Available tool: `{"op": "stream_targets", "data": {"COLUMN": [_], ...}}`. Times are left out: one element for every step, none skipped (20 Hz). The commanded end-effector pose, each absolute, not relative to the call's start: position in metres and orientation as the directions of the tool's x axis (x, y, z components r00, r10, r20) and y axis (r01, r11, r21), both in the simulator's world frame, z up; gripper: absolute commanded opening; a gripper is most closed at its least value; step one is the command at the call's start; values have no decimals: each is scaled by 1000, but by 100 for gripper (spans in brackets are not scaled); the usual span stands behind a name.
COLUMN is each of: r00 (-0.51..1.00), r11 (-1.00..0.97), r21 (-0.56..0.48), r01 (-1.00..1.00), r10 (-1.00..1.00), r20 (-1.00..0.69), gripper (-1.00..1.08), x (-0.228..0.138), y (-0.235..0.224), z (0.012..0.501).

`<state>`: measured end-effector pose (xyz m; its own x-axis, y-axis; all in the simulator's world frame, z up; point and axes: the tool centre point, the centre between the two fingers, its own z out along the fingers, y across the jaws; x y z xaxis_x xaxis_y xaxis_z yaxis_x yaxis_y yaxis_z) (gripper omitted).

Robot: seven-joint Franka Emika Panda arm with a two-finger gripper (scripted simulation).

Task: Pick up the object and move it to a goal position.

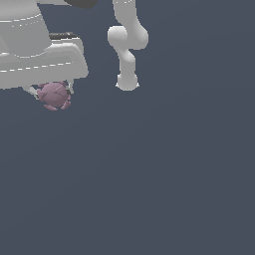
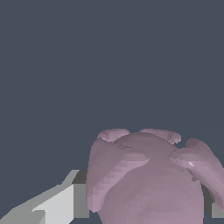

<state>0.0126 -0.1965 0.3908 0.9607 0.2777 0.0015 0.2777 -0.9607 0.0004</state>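
The object [image 1: 54, 95], a knobbly mauve ball, sits at about ten o'clock in the exterior view, held between the jaws of the gripper [image 1: 53, 91]; the jaws close narrowly on its sides, evidently to carry it; the dark surface [image 1: 159, 189] lies beyond.

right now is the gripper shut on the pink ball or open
Shut on it: the gripper has a finger against each side of the pink ball.
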Motion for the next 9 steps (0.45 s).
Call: {"op": "stream_targets", "data": {"r00": [960,960,960,960,960,960,960,960,960], "r11": [-960,-960,-960,-960,-960,-960,-960,-960,-960], "r21": [0,0,0,0,0,0,0,0,0], "r01": [278,278,278,278,278,278,278,278,278], "r10": [278,278,278,278,278,278,278,278,278], "r20": [0,0,0,0,0,0,0,0,0], "gripper": [-100,-100,-100,-100,-100,-100,-100,-100,-100], "x": [11,11,11,11,11,11,11,11,11], "y": [-201,-202,-203,-204,-205,-206,-206,-206,-206], "z": [402,405,408,411,412,414,415,415,416]}}
